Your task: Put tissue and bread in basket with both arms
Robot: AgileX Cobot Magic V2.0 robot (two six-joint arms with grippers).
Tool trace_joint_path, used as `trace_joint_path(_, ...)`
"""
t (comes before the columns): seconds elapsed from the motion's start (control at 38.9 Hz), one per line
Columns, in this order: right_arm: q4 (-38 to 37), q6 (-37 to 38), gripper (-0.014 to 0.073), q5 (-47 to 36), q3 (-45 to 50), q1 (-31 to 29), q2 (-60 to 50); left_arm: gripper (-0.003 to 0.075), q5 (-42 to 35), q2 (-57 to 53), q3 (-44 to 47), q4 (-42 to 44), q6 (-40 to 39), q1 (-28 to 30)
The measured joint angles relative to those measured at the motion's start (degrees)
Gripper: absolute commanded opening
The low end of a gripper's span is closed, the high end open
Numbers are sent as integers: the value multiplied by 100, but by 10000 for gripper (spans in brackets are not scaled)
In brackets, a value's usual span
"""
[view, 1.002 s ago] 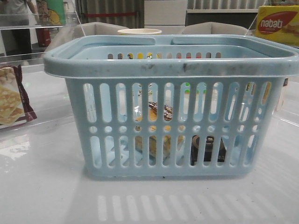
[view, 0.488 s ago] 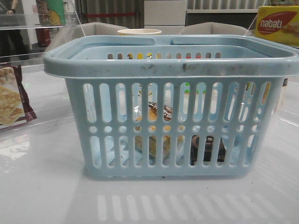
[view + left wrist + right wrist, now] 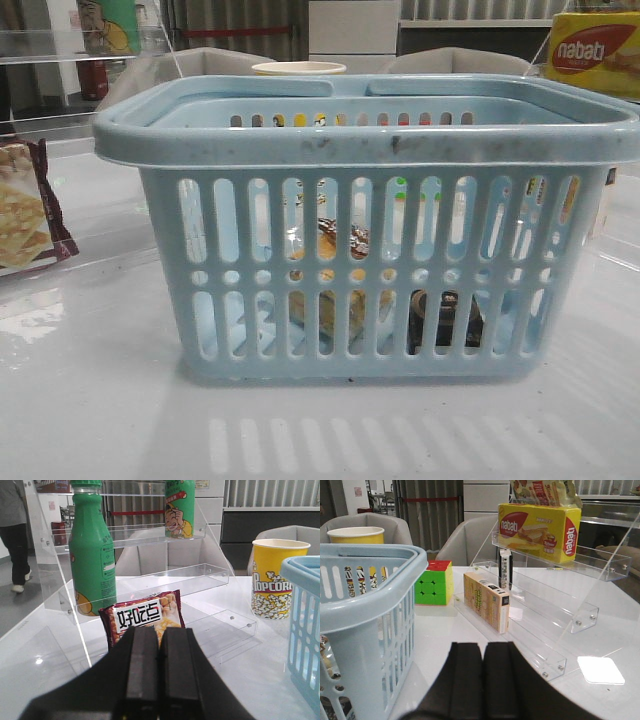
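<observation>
The pale blue basket (image 3: 360, 150) stands in the middle of the front view, and fills most of it. Through its slots I see the golden-brown bread (image 3: 338, 300) in shiny wrapper on the basket floor, and the dark tissue pack (image 3: 445, 318) to its right. The basket's edge also shows in the left wrist view (image 3: 302, 630) and the right wrist view (image 3: 365, 605). My left gripper (image 3: 159, 652) is shut and empty, left of the basket. My right gripper (image 3: 482, 667) is shut and empty, right of the basket. Neither gripper shows in the front view.
Left of the basket: a maroon-edged cracker packet (image 3: 142, 620), a green bottle (image 3: 92, 550) on a clear acrylic rack, a popcorn cup (image 3: 272, 580). Behind it: a cube puzzle (image 3: 434, 582). Right of it: a small box (image 3: 486, 600) and a yellow nabati box (image 3: 540, 530) on another acrylic rack.
Nothing on the table has moved. Only a person in the far background at the upper left has moved out of view.
</observation>
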Motion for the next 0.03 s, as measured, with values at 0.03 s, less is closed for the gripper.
trace_joint_path(0.03, 0, 0, 57, 0, 0, 0, 0, 91, 0, 0, 0, 0, 0, 0)
